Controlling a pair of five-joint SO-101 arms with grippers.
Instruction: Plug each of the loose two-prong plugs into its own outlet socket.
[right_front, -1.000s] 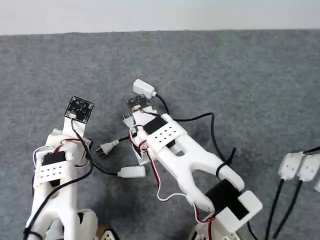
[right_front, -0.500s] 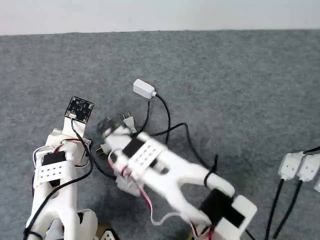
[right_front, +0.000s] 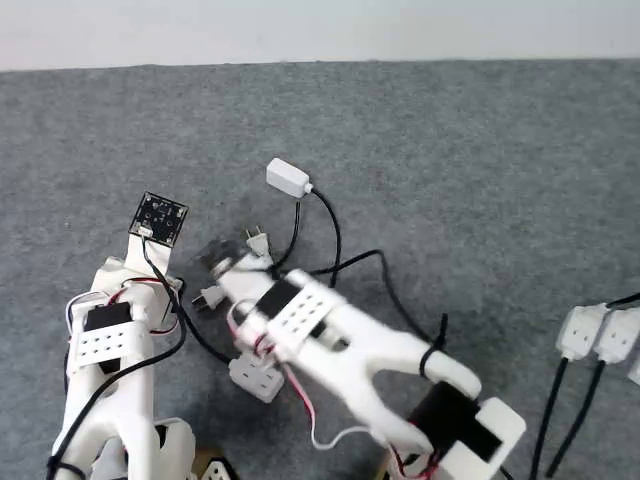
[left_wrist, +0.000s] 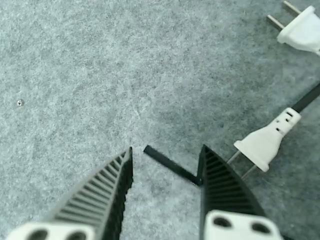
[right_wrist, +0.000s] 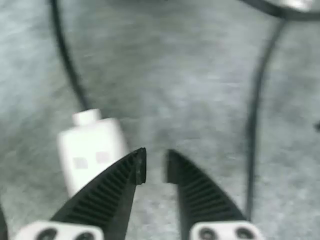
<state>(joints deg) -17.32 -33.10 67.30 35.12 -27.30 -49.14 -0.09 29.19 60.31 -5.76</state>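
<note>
The right arm has swung left in the last second. Its pincer (right_wrist: 155, 157), with only a narrow gap between the fingers and nothing held, now sits just beside a white socket (right_wrist: 92, 150) that has slid nearer the bases. The left pincer (left_wrist: 167, 150) stays spread over the table (right_front: 450, 150), with a plug (left_wrist: 262, 145) beside one finger. Nothing is plugged in yet, and a grasp seems next.

We find the right arm (right_front: 330, 335) blurred, hiding part of a socket (right_front: 252, 377); the edge cuts the far sockets (right_front: 620, 335).
</note>
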